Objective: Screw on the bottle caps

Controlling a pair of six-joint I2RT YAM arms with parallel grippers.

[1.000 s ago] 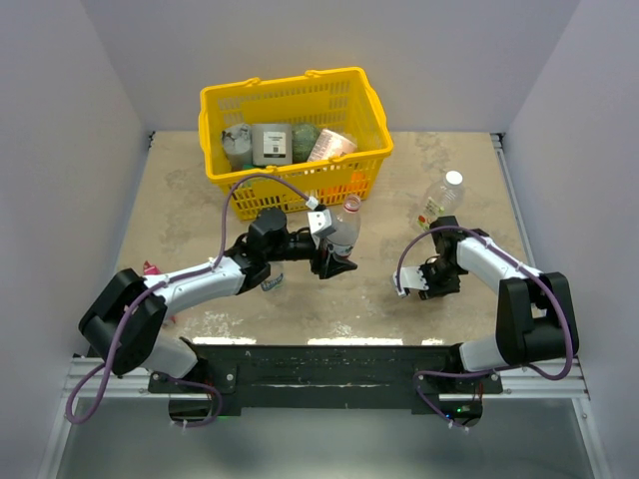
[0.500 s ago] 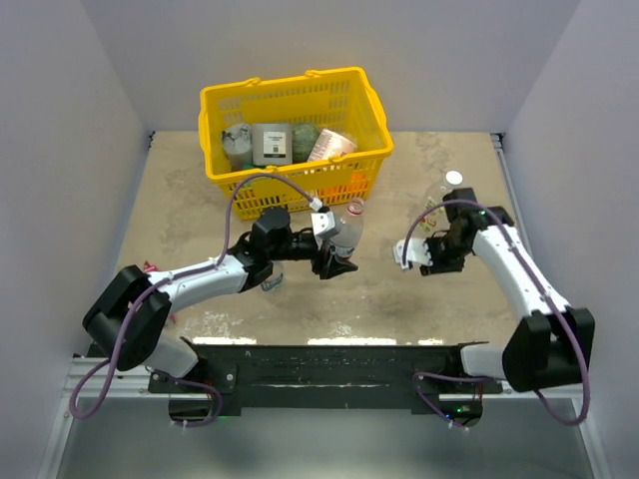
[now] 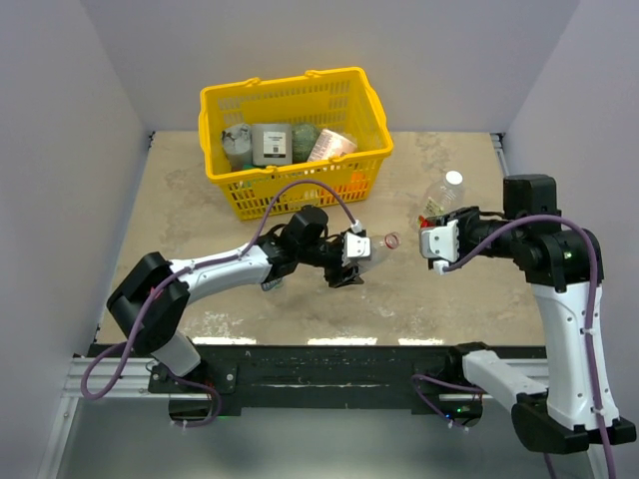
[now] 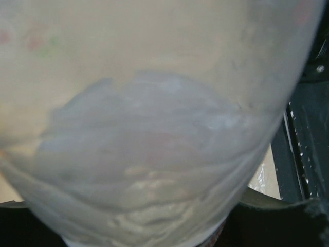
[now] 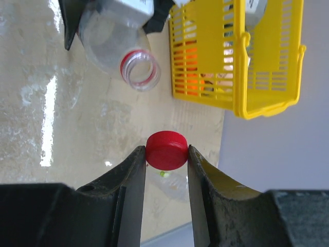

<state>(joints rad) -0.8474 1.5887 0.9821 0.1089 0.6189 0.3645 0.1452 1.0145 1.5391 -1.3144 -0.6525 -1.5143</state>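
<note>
A clear bottle (image 3: 371,249) with a red neck ring hangs tilted above the table, its open mouth (image 3: 391,240) facing right. My left gripper (image 3: 349,263) is shut on its body, and in the left wrist view the bottle's plastic wall (image 4: 154,128) fills the frame, with the fingers showing at the bottom corners. My right gripper (image 3: 431,244) is shut on a red cap (image 5: 166,150), pinched edge to edge between both fingers (image 5: 132,175). The cap sits a short way right of the bottle's mouth (image 5: 140,70), apart from it. A second clear bottle (image 3: 442,197) with a white cap stands behind the right gripper.
A yellow basket (image 3: 371,100) holding jars and packets stands at the back centre, its near wall just behind the held bottle; its rim (image 5: 267,108) also shows in the right wrist view. Grey walls close in the table's left, right and back sides.
The left arm has tipped the bottle so its mouth faces right. The right arm has risen off the table with the red cap and turned toward the mouth.
</note>
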